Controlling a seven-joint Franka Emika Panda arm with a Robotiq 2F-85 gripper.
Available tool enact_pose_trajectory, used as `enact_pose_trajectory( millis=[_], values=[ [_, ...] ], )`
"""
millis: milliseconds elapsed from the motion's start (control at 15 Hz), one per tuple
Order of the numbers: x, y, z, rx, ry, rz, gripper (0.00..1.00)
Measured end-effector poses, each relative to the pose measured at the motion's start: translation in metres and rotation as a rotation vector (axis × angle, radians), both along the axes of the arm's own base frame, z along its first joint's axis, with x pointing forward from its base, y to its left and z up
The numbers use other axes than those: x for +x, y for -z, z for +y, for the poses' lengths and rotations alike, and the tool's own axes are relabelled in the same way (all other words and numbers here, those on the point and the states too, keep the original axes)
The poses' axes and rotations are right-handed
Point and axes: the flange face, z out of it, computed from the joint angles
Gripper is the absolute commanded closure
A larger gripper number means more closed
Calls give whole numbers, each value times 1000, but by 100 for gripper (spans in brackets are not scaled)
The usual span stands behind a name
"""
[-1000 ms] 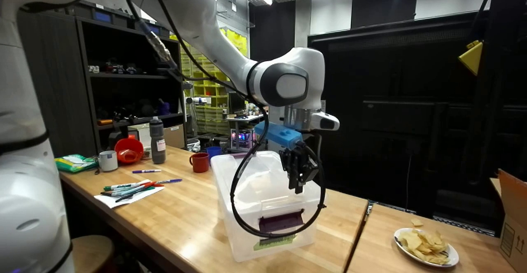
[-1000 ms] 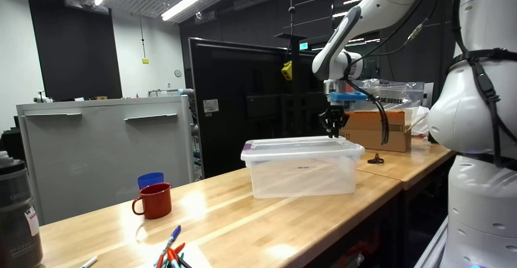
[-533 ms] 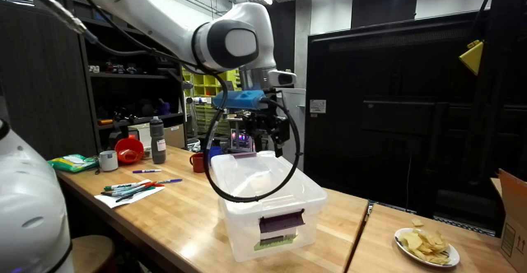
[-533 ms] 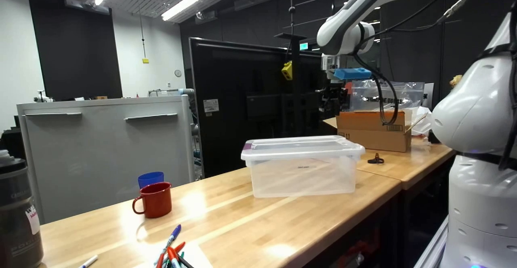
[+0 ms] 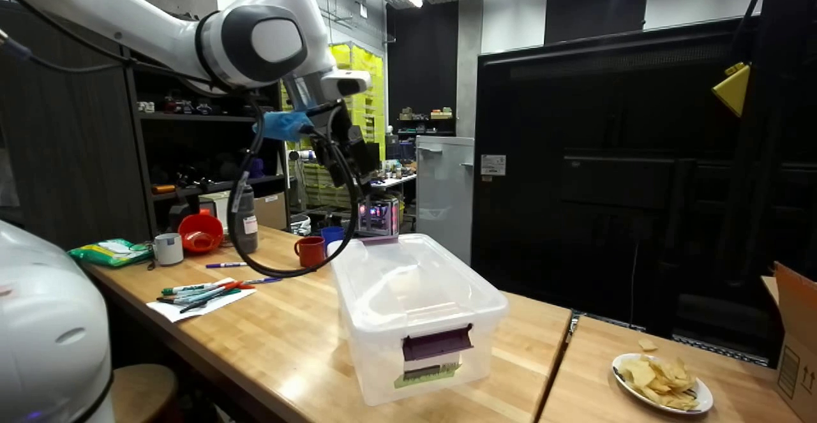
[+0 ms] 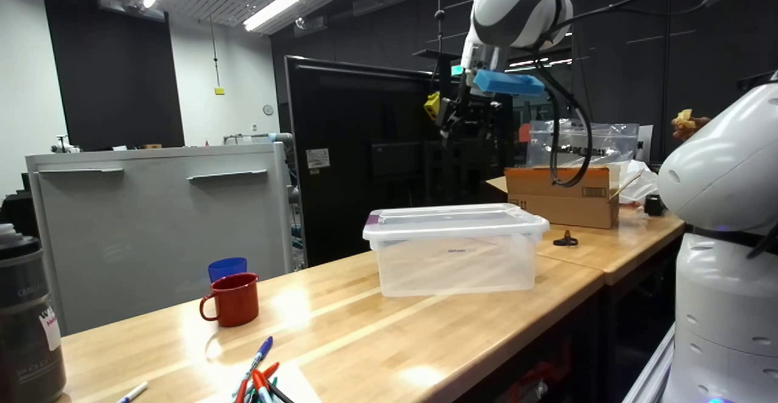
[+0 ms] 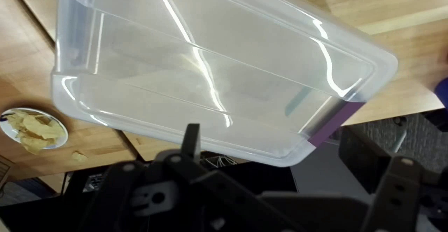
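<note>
The claw [image 7: 270,135] hangs spread and empty, clear of the lidded plastic box [image 6: 457,264] below it. The step in hand looks like a free hover; touching the box would call for lowering the claw. Both exterior views show markers [image 5: 203,294] heaped lower than the claw, well off to its side; the wrist view does not.

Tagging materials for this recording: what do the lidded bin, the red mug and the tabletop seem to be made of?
Lidded bin: likely plastic; translucent, with glossy light streaks across its top.
Red mug: smooth, slightly shiny; enamelled metal or glazed ceramic, cannot tell which.
Tabletop: probably varnished wood; pale strips and bright reflections.
</note>
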Motion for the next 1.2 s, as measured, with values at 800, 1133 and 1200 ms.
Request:
enact_pose_trajectory(
  millis=[800, 1133, 1200],
  values=[
    [12, 11, 156, -151, 167, -288, 0],
    [34, 8, 186, -248, 267, -360, 0],
    [42, 5, 188, -268, 290, -362, 0]
  ],
)
